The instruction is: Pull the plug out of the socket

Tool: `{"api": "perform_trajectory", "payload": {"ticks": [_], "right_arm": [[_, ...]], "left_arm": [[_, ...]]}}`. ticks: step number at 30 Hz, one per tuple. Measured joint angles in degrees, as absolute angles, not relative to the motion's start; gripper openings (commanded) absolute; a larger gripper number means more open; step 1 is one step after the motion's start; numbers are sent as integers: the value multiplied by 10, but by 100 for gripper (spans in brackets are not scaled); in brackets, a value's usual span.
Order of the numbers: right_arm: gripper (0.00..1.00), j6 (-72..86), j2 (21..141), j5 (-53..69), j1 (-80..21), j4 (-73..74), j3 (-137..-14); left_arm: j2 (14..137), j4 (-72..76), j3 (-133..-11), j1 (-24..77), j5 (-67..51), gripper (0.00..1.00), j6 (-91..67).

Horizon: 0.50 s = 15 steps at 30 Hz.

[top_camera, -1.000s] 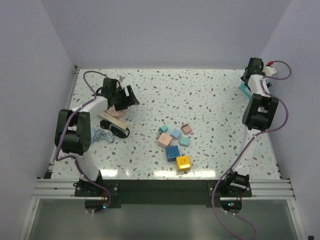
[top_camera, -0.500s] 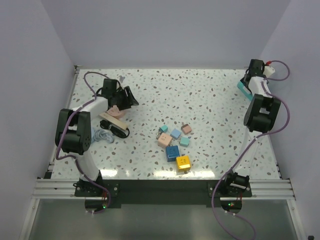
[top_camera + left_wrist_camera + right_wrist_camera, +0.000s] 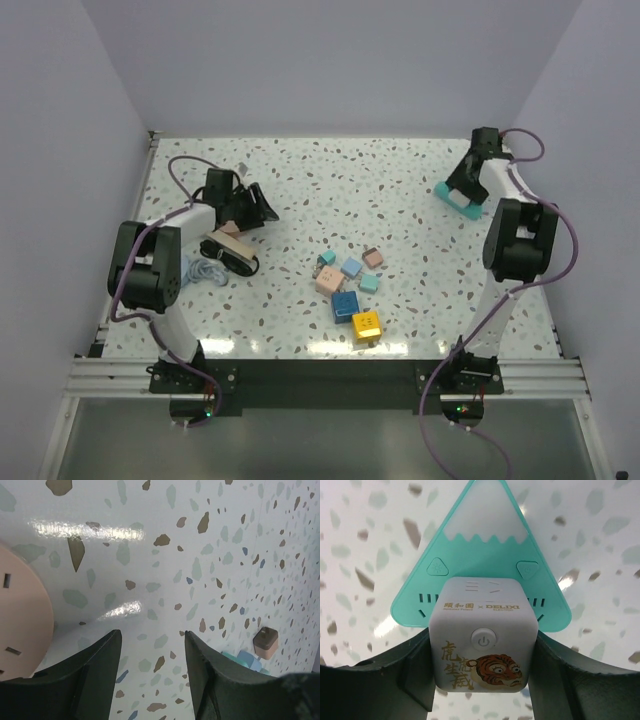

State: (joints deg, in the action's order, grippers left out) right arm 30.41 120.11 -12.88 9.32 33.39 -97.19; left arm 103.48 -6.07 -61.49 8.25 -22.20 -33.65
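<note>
Fingers (image 3: 95,675) of the left gripper (image 3: 151,636) stand wide apart, with only the speckled terrazzo table (image 3: 200,555) between them. The pink outlet face (image 3: 20,625) of the long cream-beige power-strip socket (image 3: 224,242) lies just outside one finger. The small black plug (image 3: 240,263) sits against the bar's near side, beyond the fingers, beside its coiled thin cord (image 3: 205,270). Well apart, the right gripper (image 3: 481,650) clamps a white tiger-printed cube (image 3: 482,625) on a teal triangular block (image 3: 480,545).

White cube adapter (image 3: 484,627): print "颐和园 × DELIXI" near top edge, finer line beneath unreadable; round button (image 3: 482,640) bears power symbol; gold characters "虎虎生威" beside tiger drawing (image 3: 501,669). Teal triangular base (image 3: 480,545): two raised buttons, icons illegible.
</note>
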Motion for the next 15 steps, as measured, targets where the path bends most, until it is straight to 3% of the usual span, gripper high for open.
{"api": "perform_trajectory", "payload": {"ticks": [12,15], "right_arm": [[0,272,1138,-54,-60,354,-897],[0,265,1141,-17,-98,364,-910]], "left_arm": [[957,-28,-555,93,-226,60,-352],[957,-13,-554,104,-233,65,-359]]}}
